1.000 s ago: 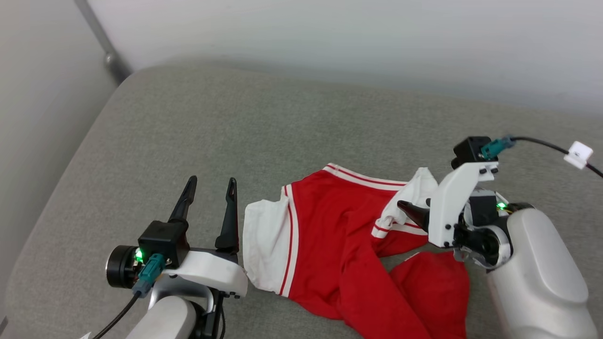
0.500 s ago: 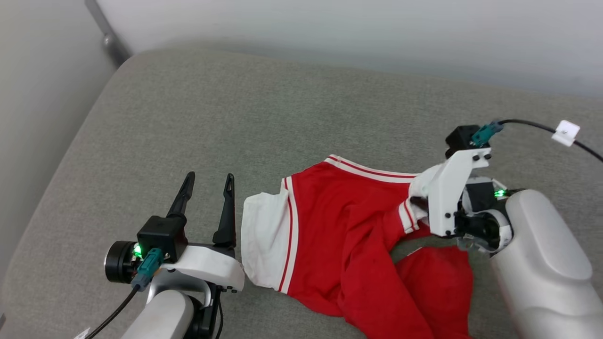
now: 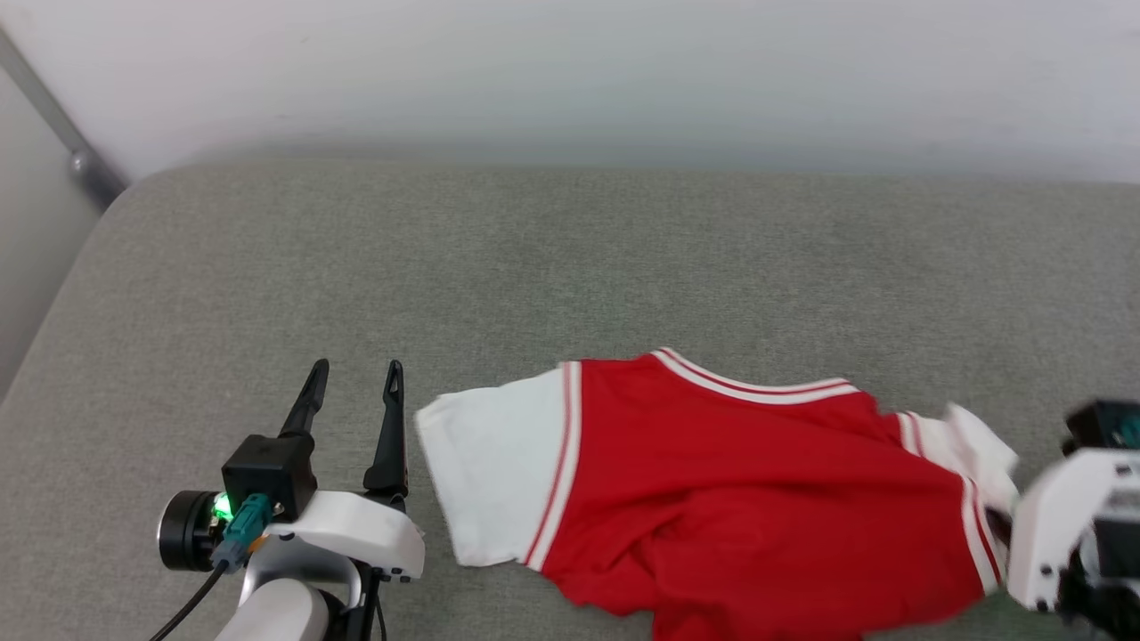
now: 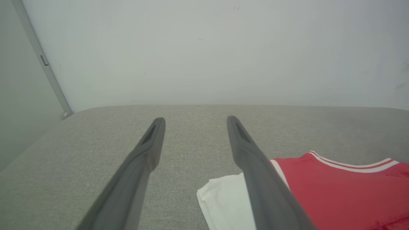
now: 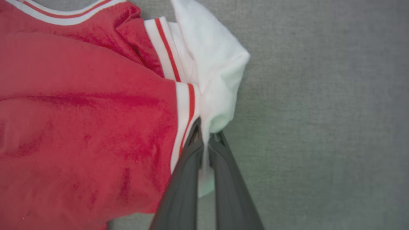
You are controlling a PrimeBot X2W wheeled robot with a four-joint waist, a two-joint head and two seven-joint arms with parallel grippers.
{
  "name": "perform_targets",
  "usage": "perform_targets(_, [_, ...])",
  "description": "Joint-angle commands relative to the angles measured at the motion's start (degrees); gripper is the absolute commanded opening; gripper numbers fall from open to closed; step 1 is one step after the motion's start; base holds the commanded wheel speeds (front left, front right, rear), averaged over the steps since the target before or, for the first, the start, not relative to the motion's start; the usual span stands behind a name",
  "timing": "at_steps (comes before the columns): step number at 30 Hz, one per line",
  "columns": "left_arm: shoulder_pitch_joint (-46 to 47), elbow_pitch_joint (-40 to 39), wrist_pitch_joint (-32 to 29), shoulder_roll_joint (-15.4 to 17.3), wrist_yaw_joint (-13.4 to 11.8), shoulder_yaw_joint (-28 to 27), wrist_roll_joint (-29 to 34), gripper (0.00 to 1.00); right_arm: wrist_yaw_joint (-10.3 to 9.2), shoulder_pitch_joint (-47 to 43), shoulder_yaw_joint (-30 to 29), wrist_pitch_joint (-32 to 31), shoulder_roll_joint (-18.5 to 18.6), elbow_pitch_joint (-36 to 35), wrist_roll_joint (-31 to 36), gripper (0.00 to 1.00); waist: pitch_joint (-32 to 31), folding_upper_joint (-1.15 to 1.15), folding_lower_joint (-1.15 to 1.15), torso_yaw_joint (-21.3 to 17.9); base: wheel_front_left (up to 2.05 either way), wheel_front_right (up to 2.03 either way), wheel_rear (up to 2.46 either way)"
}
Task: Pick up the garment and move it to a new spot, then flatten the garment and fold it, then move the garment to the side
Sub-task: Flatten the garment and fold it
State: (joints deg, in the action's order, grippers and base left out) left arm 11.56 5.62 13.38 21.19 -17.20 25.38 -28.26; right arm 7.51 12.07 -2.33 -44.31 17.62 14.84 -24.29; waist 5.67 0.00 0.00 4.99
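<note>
Pinching a white sleeve point(image 5: 217, 80) of the red-and-white short-sleeved fabric T-shirt point(image 3: 757, 499), surely limp and light, my right gripper point(image 5: 206, 134) is clamped shut; my left gripper point(image 3: 354, 378) gapes empty beside the other sleeve point(image 3: 490, 463), my likely next hold.

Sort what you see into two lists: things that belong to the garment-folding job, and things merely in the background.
Belongs to the job:
garment
right gripper, shut on one white sleeve
left gripper, open beside the other sleeve

Merely there:
grey surface under the garment
wall
metal pole in the corner
</note>
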Motion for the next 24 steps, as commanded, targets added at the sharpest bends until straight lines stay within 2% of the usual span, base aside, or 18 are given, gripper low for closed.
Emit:
perform_targets(1, [-0.8, -0.2, -0.2, 0.5, -0.1, -0.3, -0.3, 1.00, -0.04, -3.7, -2.9, 0.0, -1.3, -1.2, 1.0, 0.00, -0.3, 0.00, 0.00, -0.8, 0.00, 0.00, 0.00])
perform_targets(3, [-1.1, -0.3, -0.5, 1.0, -0.3, -0.5, -0.5, 1.00, -0.04, -7.7, -5.2, -0.1, -2.9, -2.6, 2.6, 0.00, -0.6, 0.00, 0.00, -1.4, 0.00, 0.00, 0.00])
perform_targets(4, [-1.4, -0.3, -0.8, 1.1, -0.4, -0.5, -0.6, 1.00, -0.04, -9.1, -6.3, 0.8, -3.8, -3.2, 3.2, 0.27, -0.8, 0.00, 0.00, -1.7, 0.00, 0.00, 0.00])
perform_targets(5, [-1.7, -0.3, -1.0, 1.3, -0.5, -0.6, -0.7, 1.00, -0.04, -10.3, -7.1, 1.7, -4.8, -3.7, 3.7, 1.00, -0.9, 0.00, 0.00, -1.9, 0.00, 0.00, 0.00])
perform_targets(8, [-2.4, -0.5, -1.4, 1.5, -0.9, -0.8, -1.1, 1.00, -0.03, -12.5, -9.0, 6.3, -7.3, -4.8, 4.7, 1.00, -1.8, 0.00, 0.00, -2.7, 0.00, 0.00, 0.00])
perform_targets(10, [-3.5, -0.6, -1.7, 2.0, -1.2, -1.0, -1.4, 1.00, -0.04, -13.0, -11.0, 12.7, -9.1, -6.5, 5.7, 1.00, -3.0, 0.00, 0.00, -3.2, 0.00, 0.00, 0.00])
perform_targets(14, [-4.9, -1.2, -2.6, 3.1, -1.6, -1.4, -2.1, 1.00, -0.03, -13.8, -14.2, 23.3, -10.2, -11.8, 9.1, 1.00, -5.3, 0.00, 0.00, -4.0, 0.00, 0.00, 0.00])
perform_targets(19, [-5.9, -2.2, -3.5, 4.6, -2.3, -2.2, -2.3, 1.00, -0.04, -14.8, -12.6, 31.0, -10.2, -16.2, 11.8, 1.00, -6.1, 0.00, 0.00, -5.1, 0.00, 0.00, 0.00])
perform_targets(24, [-5.4, -2.5, -6.1, 6.2, -1.7, -2.2, -2.9, 1.00, -0.04, -15.9, -8.7, 35.4, -10.1, -19.1, 13.3, 1.00, -6.2, 0.00, 0.00, -6.4, 0.00, 0.00, 0.00])
